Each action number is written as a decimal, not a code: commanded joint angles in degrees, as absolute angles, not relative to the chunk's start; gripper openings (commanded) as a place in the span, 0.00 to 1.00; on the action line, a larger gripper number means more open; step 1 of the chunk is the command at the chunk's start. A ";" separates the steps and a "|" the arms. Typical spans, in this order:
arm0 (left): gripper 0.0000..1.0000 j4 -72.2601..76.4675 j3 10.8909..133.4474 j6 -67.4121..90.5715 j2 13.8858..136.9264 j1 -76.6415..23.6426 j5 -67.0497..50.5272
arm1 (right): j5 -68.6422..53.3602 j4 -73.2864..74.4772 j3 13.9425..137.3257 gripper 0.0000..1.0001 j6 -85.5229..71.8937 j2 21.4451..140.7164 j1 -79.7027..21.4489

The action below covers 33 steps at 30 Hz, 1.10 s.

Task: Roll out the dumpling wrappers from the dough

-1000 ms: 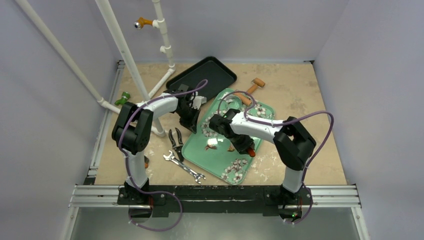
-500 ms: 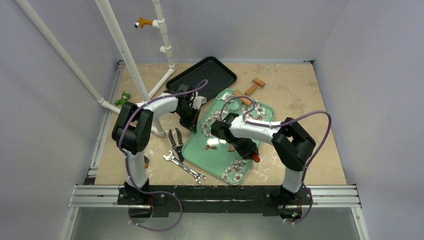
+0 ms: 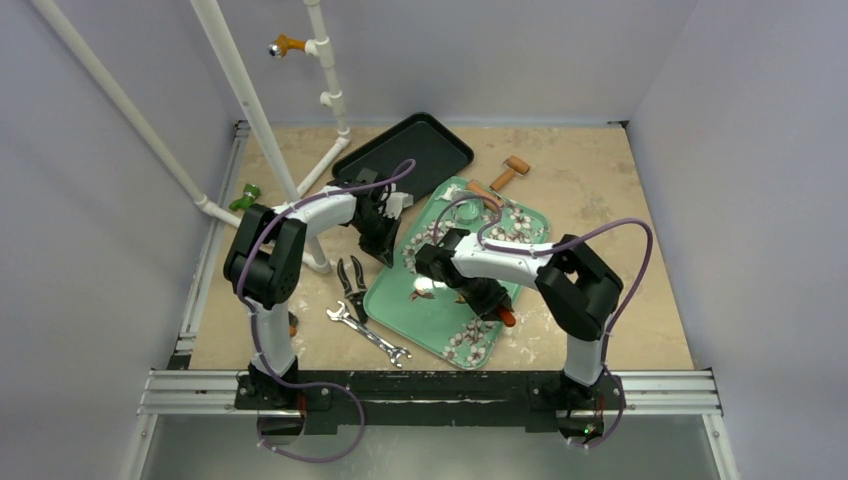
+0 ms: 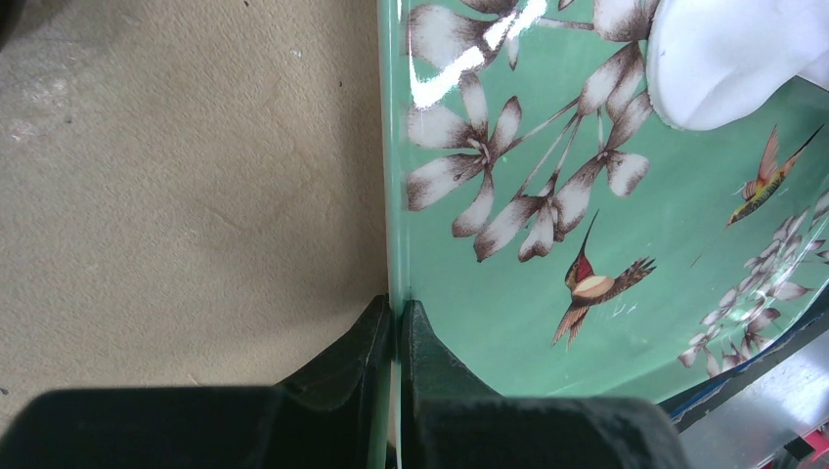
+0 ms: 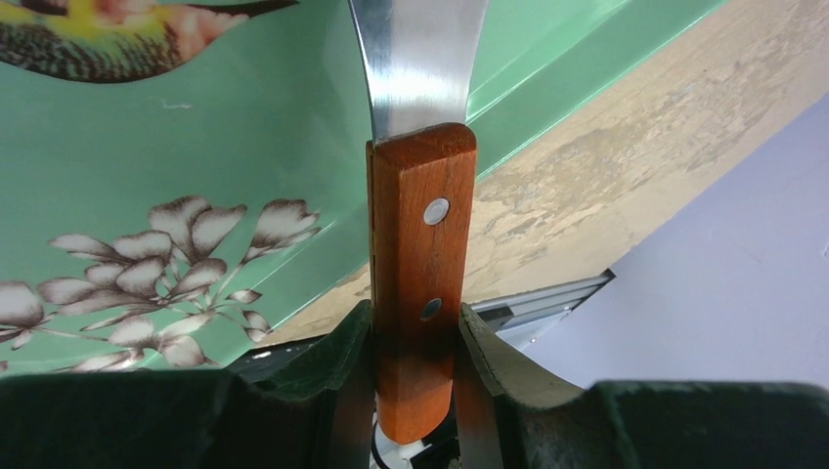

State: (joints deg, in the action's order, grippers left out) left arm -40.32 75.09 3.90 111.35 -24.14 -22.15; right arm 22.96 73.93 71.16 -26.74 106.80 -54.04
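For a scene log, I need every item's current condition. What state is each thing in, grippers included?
Left gripper: shut on the rim of the green floral tray.
Right gripper: shut on the wooden-handled steel scraper.
Scraper: held, blade out over the tray.
White dough piece: lying on the tray.
Black rectangular tray: flat on the table.

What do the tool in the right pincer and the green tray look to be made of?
Tool handle: reddish-brown wood, smooth, visible grain, two metal rivets. Blade: bright polished metal, likely steel, mirror-like. Green tray: glossy, sharp glare streaks, printed blossoms and birds; plastic or lacquered metal, cannot tell which.
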 commanded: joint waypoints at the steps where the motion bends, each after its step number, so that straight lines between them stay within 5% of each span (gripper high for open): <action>1: 0.00 -40.99 75.59 4.79 108.30 -24.17 -24.70 | 21.53 72.62 74.25 0.00 -25.38 107.80 -55.46; 33: 0.00 -41.31 75.95 4.75 108.50 -23.99 -24.50 | 17.73 77.11 71.26 0.00 -24.46 106.12 -60.82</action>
